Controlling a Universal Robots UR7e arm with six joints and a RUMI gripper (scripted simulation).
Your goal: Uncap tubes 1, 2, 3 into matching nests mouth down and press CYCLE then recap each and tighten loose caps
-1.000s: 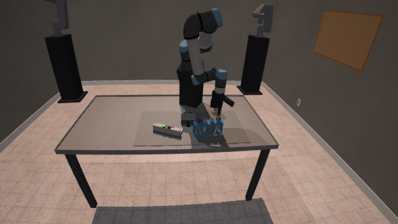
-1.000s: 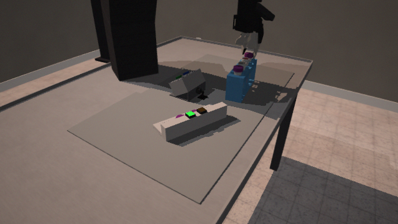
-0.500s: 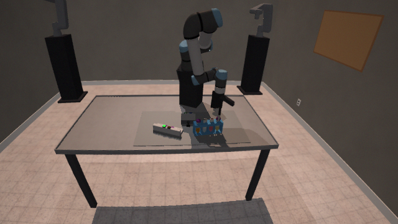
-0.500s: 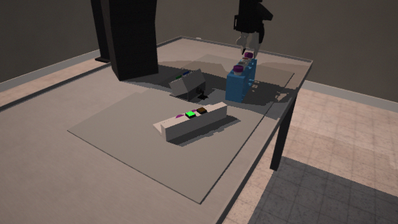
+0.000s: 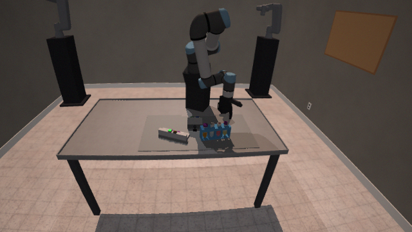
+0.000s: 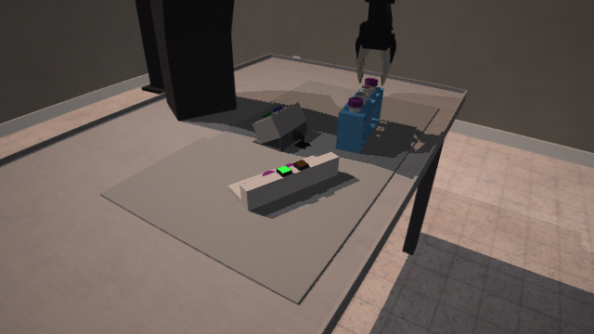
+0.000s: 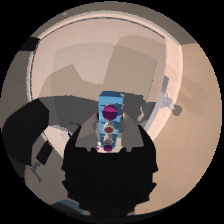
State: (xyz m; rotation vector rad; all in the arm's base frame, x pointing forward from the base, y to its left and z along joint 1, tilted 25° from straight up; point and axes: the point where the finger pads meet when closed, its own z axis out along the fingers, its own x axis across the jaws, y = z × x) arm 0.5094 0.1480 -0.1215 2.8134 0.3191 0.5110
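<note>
Partly opened end effector (image 5: 227, 120) (image 6: 372, 80) (image 7: 110, 112), nothing gripped, poised above a purple-capped tube (image 5: 225, 124) (image 6: 370, 83) (image 7: 110, 112) in the blue rack (image 5: 215, 136) (image 6: 350, 130) (image 7: 111, 95).

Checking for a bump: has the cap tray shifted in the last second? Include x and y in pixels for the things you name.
No. Against the mat (image 5: 151, 143) (image 6: 195, 218), the cap tray (image 5: 173, 135) (image 6: 292, 187) sits where it did, at the same angle.
</note>
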